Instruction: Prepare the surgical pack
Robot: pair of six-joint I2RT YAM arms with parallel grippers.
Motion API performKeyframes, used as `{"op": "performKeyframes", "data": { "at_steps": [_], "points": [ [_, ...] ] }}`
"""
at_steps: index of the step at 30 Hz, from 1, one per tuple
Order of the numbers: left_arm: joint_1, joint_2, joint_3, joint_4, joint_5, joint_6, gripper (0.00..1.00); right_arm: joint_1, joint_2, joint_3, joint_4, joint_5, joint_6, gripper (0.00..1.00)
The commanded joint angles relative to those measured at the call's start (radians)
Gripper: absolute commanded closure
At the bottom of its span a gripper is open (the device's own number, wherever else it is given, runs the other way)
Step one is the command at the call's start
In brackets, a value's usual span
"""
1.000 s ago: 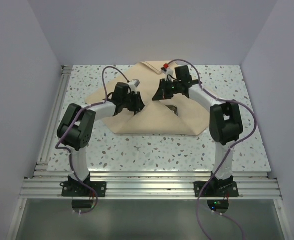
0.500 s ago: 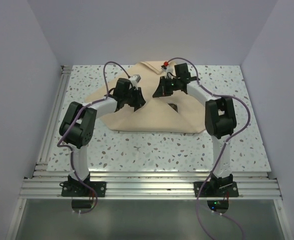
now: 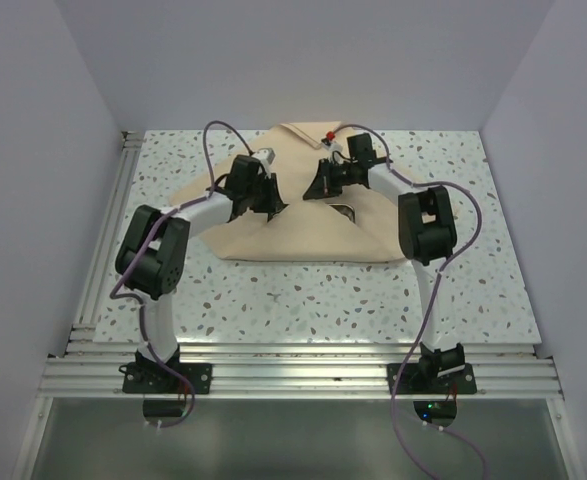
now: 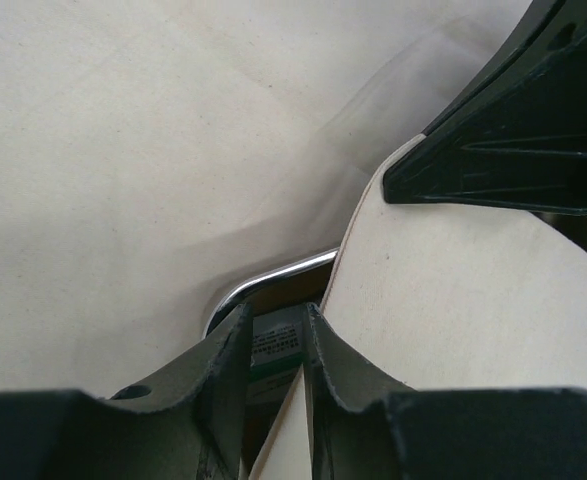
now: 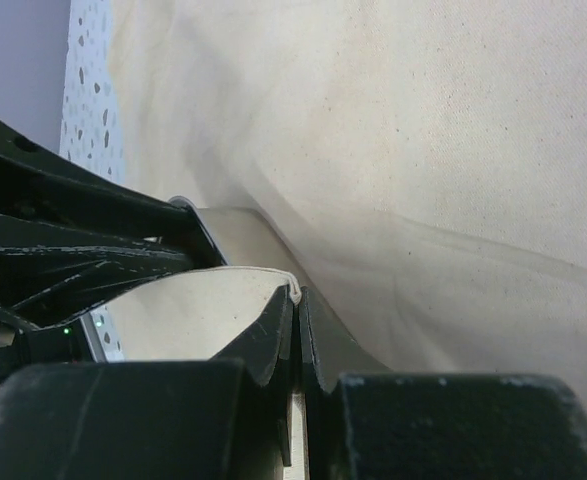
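Centrally, on the far half of the table (image 3: 303, 300), lies the tan cloth sheet (image 3: 303, 240), spread wide, with its far corner reaching the far edge and its near border straight and parallel to the near edge. The steel tray (image 3: 346, 212) sits on the cloth near its middle. Only two small parts of it show from above, and the folded cloth covers the rest. In the left wrist view the tray's rounded bright rim emerges from under a raised, pale flap of the cloth. A packet (image 4: 278, 350) with a green and white label lies inside it.

The left gripper (image 3: 270, 203) is on the left side of the flap. Its fingers are drawn close together with the flap's edge passing between them. The right gripper (image 3: 319, 186) is on the far right side of the same flap, and its fingers are pressed almost flat against each other with a thin cloth edge pinched at the tips. The two grippers are close together above the tray, each visible in the other's wrist view. Both arm bases are bolted to an aluminium rail (image 3: 303, 375) along the near edge.
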Motion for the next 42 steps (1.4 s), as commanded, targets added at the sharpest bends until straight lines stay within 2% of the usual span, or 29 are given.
{"op": "performKeyframes", "data": {
  "at_steps": [1, 8, 17, 27, 31, 33, 36, 42],
  "points": [
    [0.013, -0.088, 0.014, 0.004, -0.057, -0.002, 0.70, -0.012, 0.030, 0.076, 0.019, -0.067, 0.019, 1.00],
    [0.033, -0.161, -0.002, -0.017, -0.118, -0.020, 0.69, -0.036, 0.103, 0.098, 0.043, -0.159, 0.071, 1.00],
    [0.035, -0.145, 0.014, -0.030, -0.105, -0.022, 0.68, -0.062, 0.179, 0.134, 0.060, -0.216, 0.136, 1.00],
    [0.038, -0.192, -0.044, -0.027, -0.163, -0.022, 0.68, -0.062, 0.253, 0.160, -0.013, -0.145, 0.114, 1.00],
    [0.062, -0.238, -0.090, -0.011, -0.169, -0.036, 0.68, -0.062, 0.274, 0.170, 0.000, -0.145, 0.170, 1.00],
    [0.069, -0.247, -0.099, -0.007, -0.152, -0.039, 0.68, -0.062, 0.279, 0.197, -0.062, -0.136, 0.164, 1.00],
    [0.069, -0.243, -0.091, -0.020, -0.140, -0.042, 0.68, -0.061, 0.258, 0.170, -0.096, -0.125, 0.159, 1.00],
    [0.069, -0.266, -0.124, -0.019, -0.132, -0.054, 0.69, -0.053, 0.172, 0.039, -0.044, -0.138, 0.171, 1.00]
  ]
}}
